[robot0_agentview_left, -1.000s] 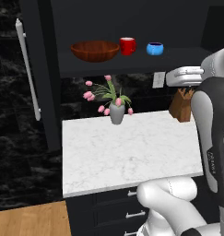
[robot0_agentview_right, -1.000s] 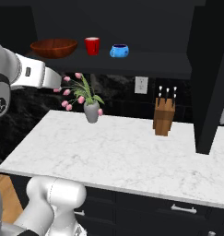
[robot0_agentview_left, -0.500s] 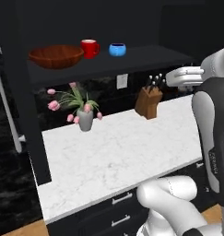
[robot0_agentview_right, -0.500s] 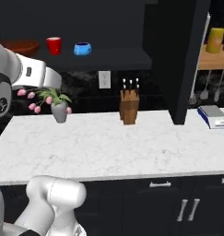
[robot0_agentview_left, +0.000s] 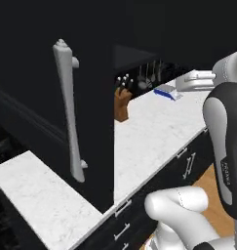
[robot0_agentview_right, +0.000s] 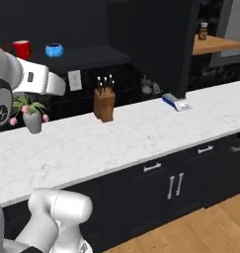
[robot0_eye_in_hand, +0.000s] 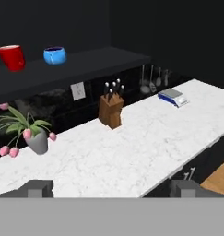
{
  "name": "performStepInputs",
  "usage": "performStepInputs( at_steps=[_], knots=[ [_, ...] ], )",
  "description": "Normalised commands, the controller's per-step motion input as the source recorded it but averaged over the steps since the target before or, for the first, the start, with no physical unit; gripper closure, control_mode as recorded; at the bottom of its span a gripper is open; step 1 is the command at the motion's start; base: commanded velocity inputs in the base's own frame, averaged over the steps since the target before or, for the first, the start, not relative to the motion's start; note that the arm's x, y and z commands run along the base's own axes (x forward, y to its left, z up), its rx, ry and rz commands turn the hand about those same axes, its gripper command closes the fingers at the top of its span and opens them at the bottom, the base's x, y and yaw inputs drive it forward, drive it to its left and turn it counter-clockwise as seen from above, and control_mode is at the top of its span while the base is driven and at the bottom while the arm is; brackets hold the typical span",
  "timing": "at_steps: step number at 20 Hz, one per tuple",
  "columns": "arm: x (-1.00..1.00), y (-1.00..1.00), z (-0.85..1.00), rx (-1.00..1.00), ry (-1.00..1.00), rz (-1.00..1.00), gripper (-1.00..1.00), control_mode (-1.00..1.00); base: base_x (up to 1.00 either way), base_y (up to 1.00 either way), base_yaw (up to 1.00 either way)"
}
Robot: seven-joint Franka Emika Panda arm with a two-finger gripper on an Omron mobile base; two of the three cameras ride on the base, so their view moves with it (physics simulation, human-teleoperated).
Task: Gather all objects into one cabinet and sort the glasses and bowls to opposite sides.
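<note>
Three task pieces up on shelf [robot0_eye_in_hand: 99, 62]: red cup [robot0_eye_in_hand: 12, 57], blue mug, wooden bowl, well above and left of jaws. Gripper [robot0_eye_in_hand: 111, 189] spread wide, empty. Cup likely light, rigid; pinch across rim. Bowl probably glossy, slippery; grab wall.

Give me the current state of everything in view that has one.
red cup: upright on the cabinet shelf, not held
blue mug: upright on the shelf, right of the cup
gripper: jaws wide open, holding nothing
tulip vase: upright on the counter
knife block: upright, knives in
</note>
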Motion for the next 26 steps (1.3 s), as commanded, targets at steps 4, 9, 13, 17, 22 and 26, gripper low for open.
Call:
performStepInputs(
  at_steps=[4, 9, 13, 17, 22, 26],
  knots=[
    [0.0, 0.0, 0.0, 0.0, 0.0, 0.0, -1.0, 1.0, -0.13, 0.01, -0.74],
    [0.0, 0.0, 0.0, 0.0, 0.0, 0.0, -1.0, 1.0, -0.25, 0.0, -0.78],
    [0.0, 0.0, 0.0, 0.0, 0.0, 0.0, -1.0, 1.0, -0.27, 0.0, -0.79],
    [0.0, 0.0, 0.0, 0.0, 0.0, 0.0, -1.0, 1.0, -0.16, -0.05, -0.8],
    [0.0, 0.0, 0.0, 0.0, 0.0, 0.0, -1.0, 1.0, 0.0, -0.52, -0.72],
    [0.0, 0.0, 0.0, 0.0, 0.0, 0.0, -1.0, 1.0, 0.0, -0.69, -0.69]
  ],
)
